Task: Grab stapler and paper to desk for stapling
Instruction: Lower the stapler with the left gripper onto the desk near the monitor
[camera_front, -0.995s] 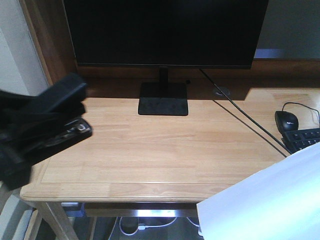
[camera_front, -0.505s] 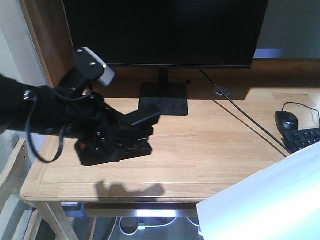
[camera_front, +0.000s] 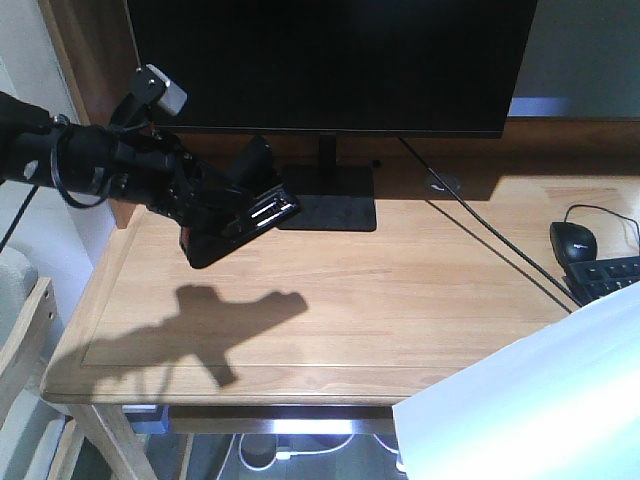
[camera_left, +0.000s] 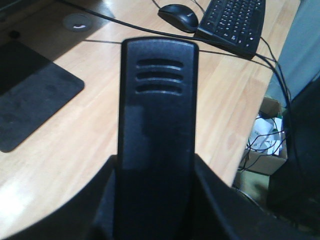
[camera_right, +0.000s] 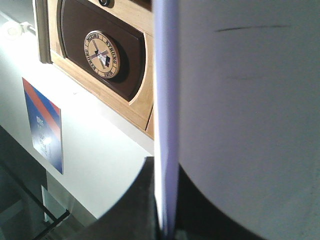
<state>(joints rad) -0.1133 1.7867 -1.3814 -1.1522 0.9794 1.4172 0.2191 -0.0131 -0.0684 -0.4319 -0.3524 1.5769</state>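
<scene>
1. The stapler hangs in the air above the far left part of the desk, just in front of the monitor base. It is tilted, nose up to the right, and touches nothing but the tool.
2. The left gripper is clamped on the stapler from both sides. The left arm reaches in from the left, roughly level, and casts a shadow on the desk top.
3. Only the left wrist view shows the grip close up: the stapler's ribbed black top arm stands between the two fingers.
4. The paper fills the near right corner of the front view, off the desk and past its near edge.
5. Only the right wrist view shows the paper's hold: the right gripper pinches the sheets' edge.
6. At the desk's right lie a mouse and a keyboard; a monitor stands at the far side.
7. The left wrist view alone shows a cardboard box on the floor beyond the desk's edge, holding white clutter I cannot make out, with cables running over it.
</scene>
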